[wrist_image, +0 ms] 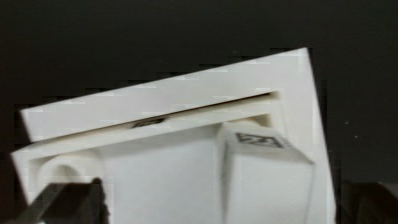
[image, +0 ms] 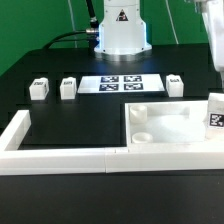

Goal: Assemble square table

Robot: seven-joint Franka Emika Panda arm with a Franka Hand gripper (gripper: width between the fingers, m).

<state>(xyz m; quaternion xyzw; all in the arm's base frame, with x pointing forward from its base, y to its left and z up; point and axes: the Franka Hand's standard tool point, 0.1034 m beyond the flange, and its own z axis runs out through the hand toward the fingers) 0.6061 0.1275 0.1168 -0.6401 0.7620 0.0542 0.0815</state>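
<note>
Seems to have the pincer [wrist_image: 205,198] open above a fourth leg [image: 216,112], going by the tagged white block filling the wrist view beside one dark finger [wrist_image: 59,190]; no clear sight of the other finger. That leg is at the scene's right edge, over the right side of the square table [image: 170,125], lying near right on the worktop [image: 70,120] against the near fence bar [image: 60,158]. Standing well apart along the far side: leftmost leg [image: 39,89], second leg [image: 68,87], and right leg [image: 175,83] beyond the marker board [image: 120,84]. Likely trouble from here: coming down off-centre and landing on the raised rim instead of around the leg, tipping it or shoving the slab off the bar. Hard to judge alignment, with only the left sockets [image: 141,113] showing and the target hidden. Equally possible: a skewed hold jamming on entry.
</note>
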